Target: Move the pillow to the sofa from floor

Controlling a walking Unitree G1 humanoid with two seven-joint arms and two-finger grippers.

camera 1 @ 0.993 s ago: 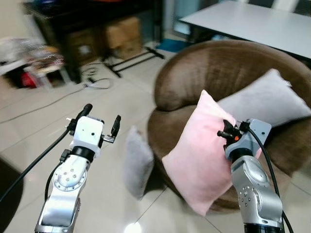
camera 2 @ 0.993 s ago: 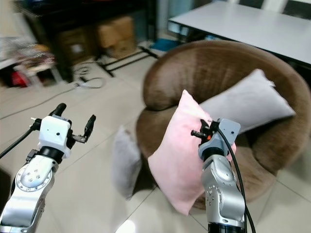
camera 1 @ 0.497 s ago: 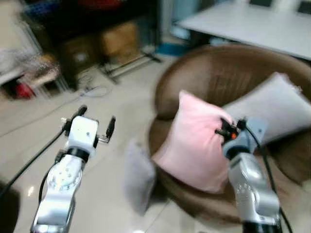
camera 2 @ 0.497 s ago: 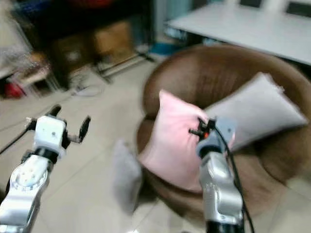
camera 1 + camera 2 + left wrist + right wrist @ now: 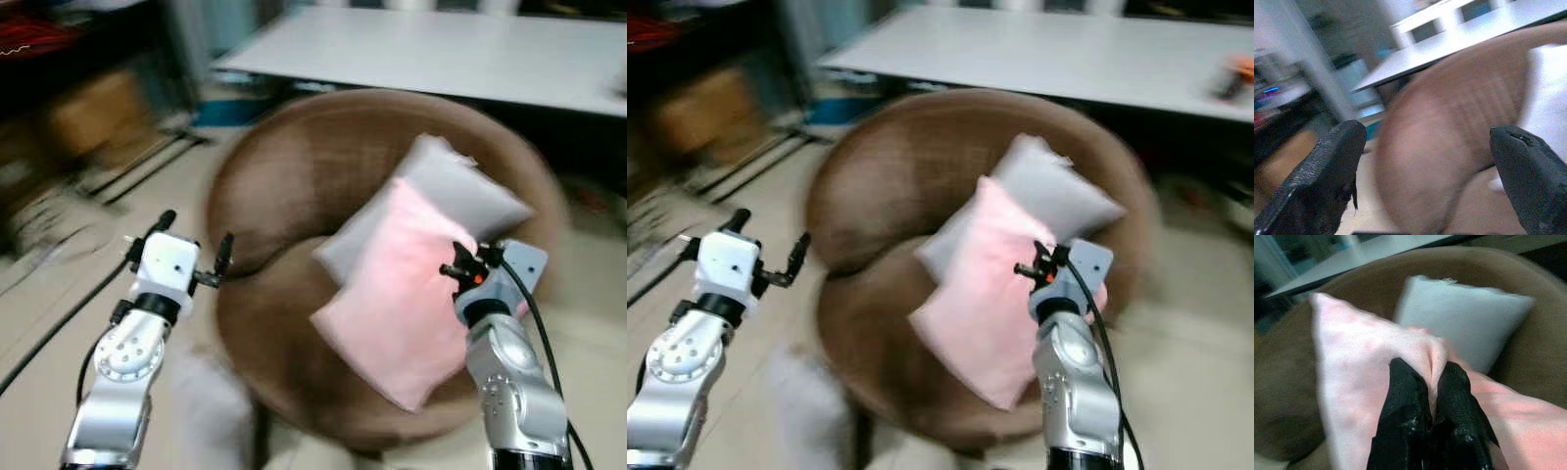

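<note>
A pink pillow [image 5: 402,294] hangs over the seat of the round brown sofa [image 5: 294,186], pinched at its right edge by my right gripper [image 5: 455,267], which is shut on it. In the right wrist view the two black fingers [image 5: 1405,396] squeeze a fold of the pink pillow [image 5: 1352,362]. Behind it a grey pillow [image 5: 441,191] leans on the sofa back. My left gripper [image 5: 194,235] is open and holds nothing, off the sofa's left side. A second grey pillow [image 5: 211,411] lies blurred on the floor by the sofa's front.
A white table [image 5: 441,49] stands right behind the sofa. Dark shelving with cardboard boxes [image 5: 88,108] and cables on the floor are at the far left. Pale tiled floor [image 5: 39,323] lies left of the sofa.
The camera has swung round, so the sofa now sits in the middle of the view. The pink pillow has moved over the seat, still held by my right gripper. The left gripper stays open.
</note>
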